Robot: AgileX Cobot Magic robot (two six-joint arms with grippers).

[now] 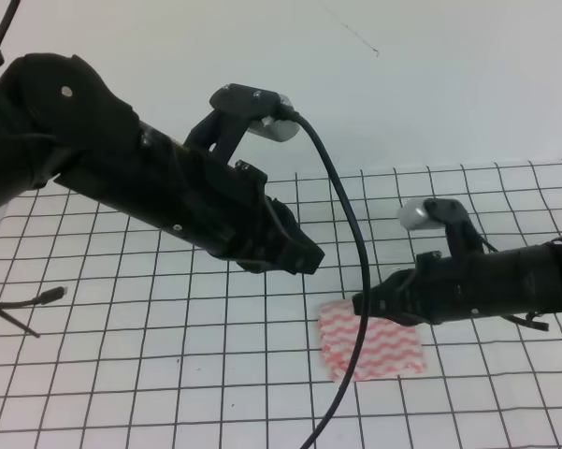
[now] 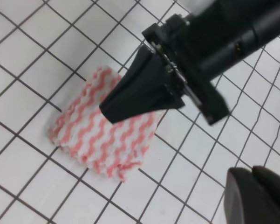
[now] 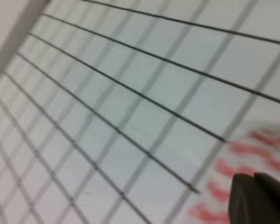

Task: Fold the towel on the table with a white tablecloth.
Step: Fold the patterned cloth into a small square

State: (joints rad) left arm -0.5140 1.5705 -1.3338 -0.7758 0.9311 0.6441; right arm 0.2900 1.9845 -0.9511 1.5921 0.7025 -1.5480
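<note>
White tablecloth (image 1: 168, 374) with black grid covers the table (image 1: 505, 94) across the lower two thirds of the high view. Left arm (image 1: 150, 178) – big, black – runs from upper left toward centre; its gripper (image 1: 295, 254) hangs above the cloth, jaws can't be told. Right arm (image 1: 505, 281) enters from the right edge, its gripper (image 2: 112, 111) over the towel's upper edge, fingers together in a wedge – contact with the cloth unclear. Towel (image 1: 369, 348) lies folded small and flat, lower centre-right. Black cable (image 1: 355, 281) droops across it.
</note>
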